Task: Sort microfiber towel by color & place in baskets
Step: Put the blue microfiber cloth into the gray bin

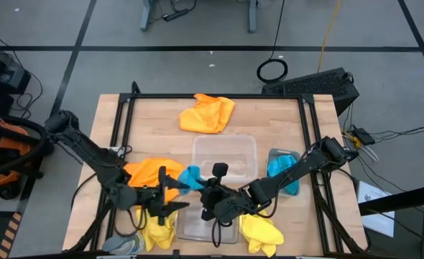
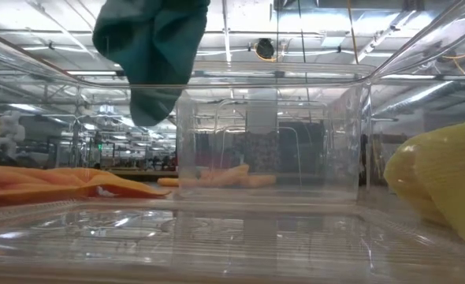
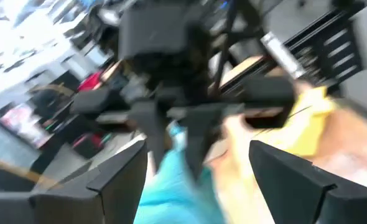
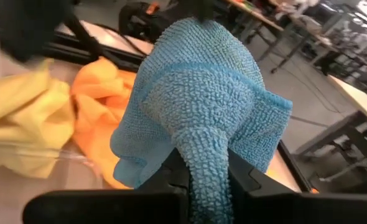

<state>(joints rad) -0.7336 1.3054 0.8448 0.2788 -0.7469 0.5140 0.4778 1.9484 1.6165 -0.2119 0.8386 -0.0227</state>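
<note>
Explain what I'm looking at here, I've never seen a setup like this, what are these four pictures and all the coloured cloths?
Two robot arms work at a wooden table. One picture looks straight down, one looks level across the tabletop, and two come from cameras on the arms' wrists. The right tool is shut on a blue towel, lifted near the middle. The left tool is open beside it, holding nothing. On the table lie orange towels, yellow towels, another blue towel and a clear basket.
</note>
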